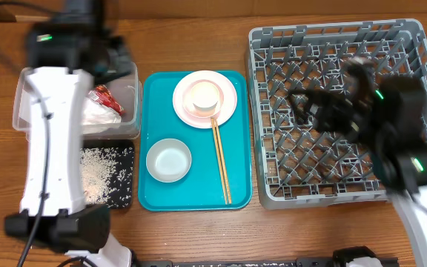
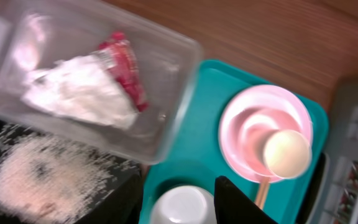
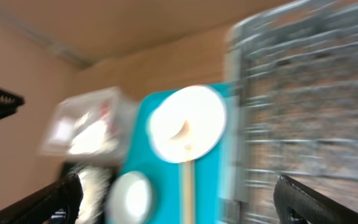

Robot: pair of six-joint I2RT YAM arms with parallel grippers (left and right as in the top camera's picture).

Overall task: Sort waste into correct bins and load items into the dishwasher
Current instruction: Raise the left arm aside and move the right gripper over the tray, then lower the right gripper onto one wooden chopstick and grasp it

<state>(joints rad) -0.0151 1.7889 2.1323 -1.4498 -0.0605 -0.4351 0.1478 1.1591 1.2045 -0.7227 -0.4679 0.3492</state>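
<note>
The clear tub [image 1: 130, 95] holds the crumpled napkin [image 1: 95, 113] and the red wrapper [image 1: 105, 97]. Rice [image 1: 104, 172] lies in the black tray [image 1: 127, 148]. On the teal tray [image 1: 195, 196] are the pink plate [image 1: 228, 100] with the white cup [image 1: 203, 96] on it, a white bowl [image 1: 169, 160] and the chopsticks [image 1: 221, 159]. The grey dish rack [image 1: 325, 170] looks empty. My left gripper [image 2: 182, 208] is open, high over the tub's right end, with the bowl [image 2: 180, 214] seen between its fingers. My right gripper [image 1: 302, 104] is open and blurred over the rack.
The left arm [image 1: 50, 133] covers the left part of the tub and black tray. In the right wrist view the plate [image 3: 188, 124], bowl [image 3: 129, 196], chopsticks [image 3: 187, 186] and rack [image 3: 316, 106] show blurred. Bare wood runs along the table's far and near edges.
</note>
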